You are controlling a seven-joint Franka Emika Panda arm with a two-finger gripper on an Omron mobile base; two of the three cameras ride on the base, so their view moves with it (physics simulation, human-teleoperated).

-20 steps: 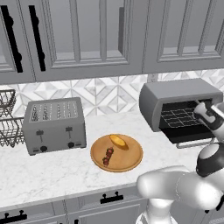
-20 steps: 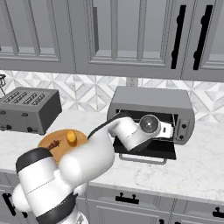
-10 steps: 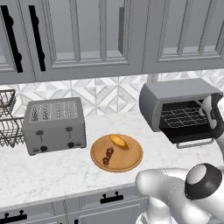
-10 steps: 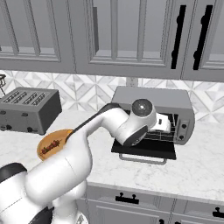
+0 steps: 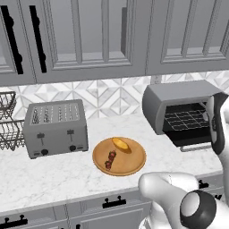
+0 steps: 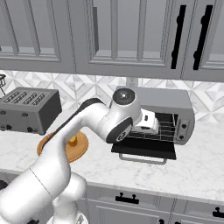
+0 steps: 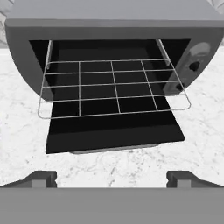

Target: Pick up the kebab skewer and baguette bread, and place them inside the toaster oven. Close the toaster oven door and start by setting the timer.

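Hand view: gripper [image 7: 112, 179] spread wide, empty, facing the toaster oven [image 7: 113, 26]; fingertips cropped at 6 o'clock.

Toaster oven [image 7: 26, 39] mouth unobstructed, toaster oven door [image 7: 113, 131] flat down; wire rack [image 7: 113, 87] bare.

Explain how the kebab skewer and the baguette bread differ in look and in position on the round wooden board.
The kebab skewer is thin, with dark red and brown chunks; the baguette bread is a plump orange-tan piece. The kebab skewer lies nearer the board's front left edge; the baguette bread lies behind it, nearer the wall. Both rest on the board, not yet in the open toaster oven.
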